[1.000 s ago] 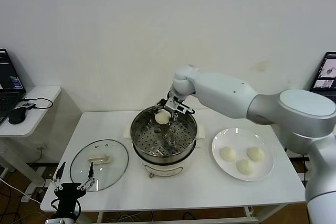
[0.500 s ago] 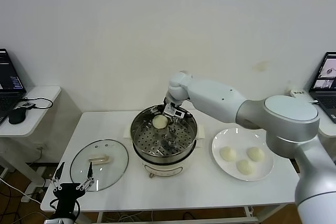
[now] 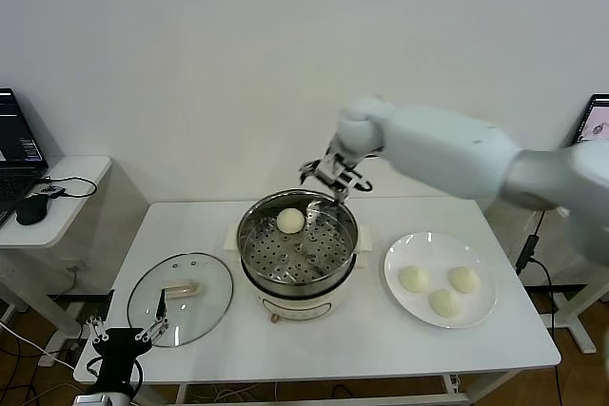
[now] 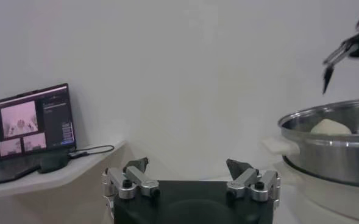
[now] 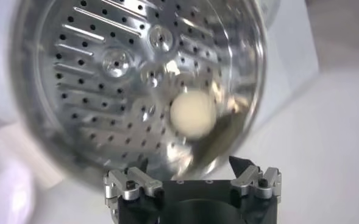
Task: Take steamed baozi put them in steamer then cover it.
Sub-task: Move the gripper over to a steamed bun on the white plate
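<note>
The steamer [image 3: 297, 263] stands mid-table with one steamed baozi [image 3: 290, 221] lying on its perforated tray near the far side. My right gripper [image 3: 328, 176] hovers open and empty above the steamer's far rim. From the right wrist view, the same baozi [image 5: 192, 114] rests on the tray [image 5: 106, 73] below the open gripper [image 5: 191, 164]. Three more baozi [image 3: 443, 301] lie on a white plate [image 3: 404, 254] to the right. The cover [image 3: 180, 297] lies flat on the table at the left. My left gripper [image 3: 128, 330] waits open, well above the table's front-left corner.
A side table [image 3: 57, 211] with a laptop and a mouse stands to the left. Another laptop [image 3: 598, 130] shows at the right edge. The left wrist view shows the steamer's wall [image 4: 331, 152], the right gripper [image 4: 344, 52] above it, and a laptop [image 4: 30, 122].
My right gripper opened and let the baozi go onto the steamer tray, then rose up and to the right, away from the pot. The left arm has stayed put.
</note>
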Robot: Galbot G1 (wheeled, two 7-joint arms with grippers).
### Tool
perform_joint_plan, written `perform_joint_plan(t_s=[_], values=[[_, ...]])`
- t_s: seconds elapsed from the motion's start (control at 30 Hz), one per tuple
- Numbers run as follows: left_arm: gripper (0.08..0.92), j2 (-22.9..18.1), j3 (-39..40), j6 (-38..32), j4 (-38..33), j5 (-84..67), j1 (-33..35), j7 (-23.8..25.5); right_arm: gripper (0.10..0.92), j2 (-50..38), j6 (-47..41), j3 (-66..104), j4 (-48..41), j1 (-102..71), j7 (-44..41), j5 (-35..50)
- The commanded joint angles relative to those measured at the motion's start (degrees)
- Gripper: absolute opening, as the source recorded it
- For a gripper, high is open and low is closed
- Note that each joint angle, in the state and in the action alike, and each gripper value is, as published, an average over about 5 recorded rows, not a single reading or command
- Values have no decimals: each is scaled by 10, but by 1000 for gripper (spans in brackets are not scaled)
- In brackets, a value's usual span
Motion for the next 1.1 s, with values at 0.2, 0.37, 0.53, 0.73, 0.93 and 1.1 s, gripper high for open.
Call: perform_joint_plan(t_s=[0.2, 0.37, 0.53, 0.73, 0.93, 1.1], values=[[823, 7, -1, 33, -12, -4, -4, -1, 823, -315, -173, 27, 199, -50, -17, 23], [823, 6, 5, 37, -11, 1, -6, 0, 823, -339, -159, 90, 193, -162, -16, -28], [823, 5, 7, 39, -7, 7, -6, 2, 823, -330, -150, 163, 168, -267, -11, -67], [823, 5, 2, 39, -4, 8, -2, 6, 823, -291, -140, 226, 129, -373, -4, -95], [823, 3, -3, 39, -1, 9, 2, 8, 823, -234, -140, 241, 74, -392, -1, -112], [823, 2, -6, 38, 5, 9, 1, 8, 823, -187, -136, 253, 29, -402, 3, -131]])
